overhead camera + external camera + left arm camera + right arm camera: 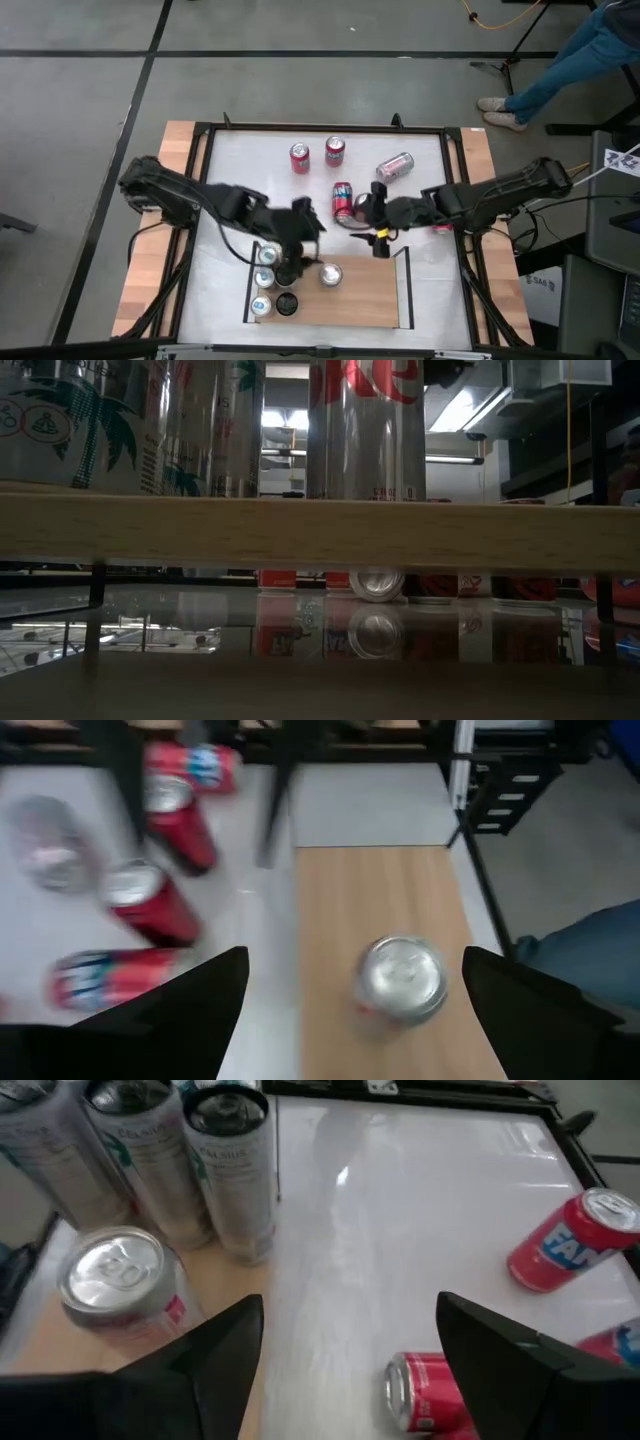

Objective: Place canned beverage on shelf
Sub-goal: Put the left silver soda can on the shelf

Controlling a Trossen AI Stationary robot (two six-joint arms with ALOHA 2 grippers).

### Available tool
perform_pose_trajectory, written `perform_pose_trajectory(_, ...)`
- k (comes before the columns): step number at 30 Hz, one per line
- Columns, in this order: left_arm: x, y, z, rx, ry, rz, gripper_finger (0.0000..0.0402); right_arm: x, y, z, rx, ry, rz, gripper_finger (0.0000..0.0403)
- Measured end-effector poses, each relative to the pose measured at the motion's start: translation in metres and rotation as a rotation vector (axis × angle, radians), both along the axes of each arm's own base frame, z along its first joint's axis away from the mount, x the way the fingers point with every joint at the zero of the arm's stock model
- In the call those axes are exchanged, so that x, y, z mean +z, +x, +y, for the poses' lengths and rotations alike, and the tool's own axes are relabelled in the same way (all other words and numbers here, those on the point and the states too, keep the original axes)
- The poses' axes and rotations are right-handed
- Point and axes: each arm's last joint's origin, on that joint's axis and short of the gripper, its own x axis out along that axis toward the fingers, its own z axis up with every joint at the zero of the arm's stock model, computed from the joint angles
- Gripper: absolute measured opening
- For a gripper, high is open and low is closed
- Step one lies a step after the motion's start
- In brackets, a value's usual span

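Risk | our left gripper (355, 1010) gapes wide, empty, over silver can (331, 274) on shelf (360, 295) | right gripper (378, 212) at three o'clock, spread, empty | withdrawing could topple it

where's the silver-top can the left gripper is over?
High view: the can stands upright on the shelf, near its back edge, right of the can cluster, under the open left gripper.
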Motion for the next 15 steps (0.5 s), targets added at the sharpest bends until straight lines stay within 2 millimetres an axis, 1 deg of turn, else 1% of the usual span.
perform_pose_trajectory(3, 0.022, -0.022, 0.017, 0.032, 0.044, -0.038, 0.0359, -0.008, 0.007, 0.011, -0.009, -0.013, 0.003, 0.0287)
perform_pose_trajectory(6, 0.040, -0.047, 0.034, 0.064, 0.103, -0.055, 0.0359, -0.021, 0.015, 0.022, 0.001, -0.018, 0.027, 0.0287)
perform_pose_trajectory(9, 0.051, -0.074, 0.045, 0.084, 0.130, -0.095, 0.0359, -0.033, 0.020, 0.029, -0.028, -0.019, 0.060, 0.0287)
perform_pose_trajectory(12, 0.046, -0.099, 0.053, 0.108, 0.141, -0.130, 0.0359, -0.042, 0.024, 0.034, -0.071, -0.039, 0.077, 0.0287)
perform_pose_trajectory(15, 0.029, -0.121, 0.059, 0.145, 0.141, -0.150, 0.0359, -0.052, 0.028, 0.039, -0.096, -0.040, 0.098, 0.0287)
